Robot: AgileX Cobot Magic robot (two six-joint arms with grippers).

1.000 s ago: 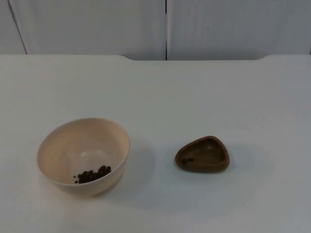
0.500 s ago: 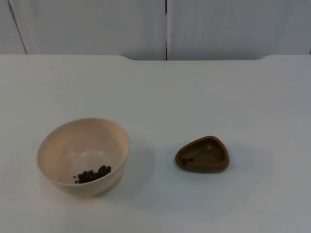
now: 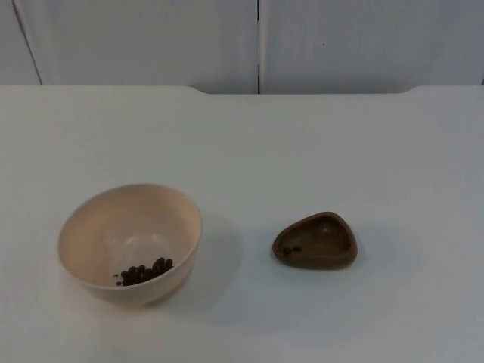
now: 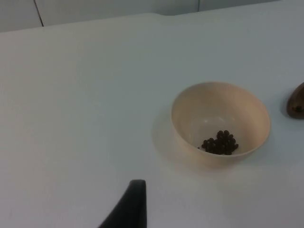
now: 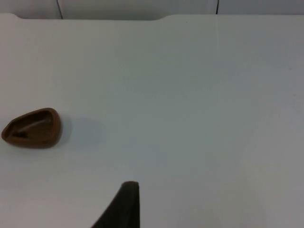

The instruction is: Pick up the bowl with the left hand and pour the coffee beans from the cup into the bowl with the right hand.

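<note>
A cream bowl (image 3: pixel 106 223) stands upright on the white table at the front left, with a small heap of coffee beans (image 3: pixel 145 271) inside it. To its right sits a brown teardrop-shaped cup (image 3: pixel 321 240), upright, holding a couple of beans (image 3: pixel 290 249). In the left wrist view my left gripper (image 4: pixel 130 206) hangs well short of the bowl (image 4: pixel 247 116) and its beans (image 4: pixel 219 142), touching nothing. In the right wrist view my right gripper (image 5: pixel 124 204) is far from the cup (image 5: pixel 35 128), also holding nothing. Both arms wait.
The table (image 3: pixel 302 144) ends at a grey partition wall (image 3: pixel 151 38) at the back. A sliver of the brown cup (image 4: pixel 297 100) appears beside the bowl in the left wrist view.
</note>
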